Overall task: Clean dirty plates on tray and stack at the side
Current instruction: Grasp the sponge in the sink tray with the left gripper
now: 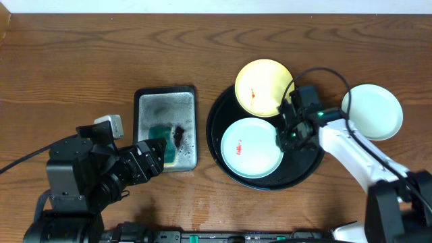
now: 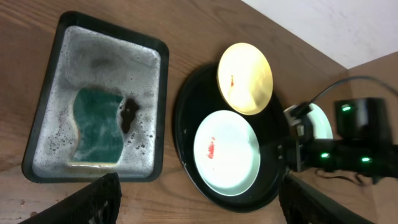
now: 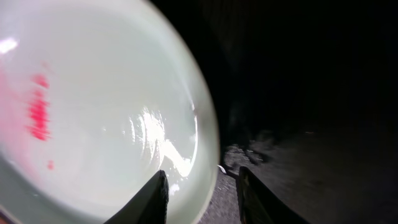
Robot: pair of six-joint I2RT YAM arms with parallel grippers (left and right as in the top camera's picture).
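Right gripper (image 3: 202,177), arm stretched low over the tray (image 3: 311,162), straddles the rim of the smeared mint plate (image 3: 93,112), jaws narrowly parted.

A brown wood-grain desk (image 1: 67,67) spreads beneath and around both sets of jaws. Beyond the jaws, a pale white wall (image 1: 270,5) runs along the desk's far edge. Even light leaves a soft sheen on the wood.

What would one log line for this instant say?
left gripper open near sponge pan | right gripper closing, straddling rim of smeared mint plate on tray | yellow plate smeared, on tray | white plate beside tray
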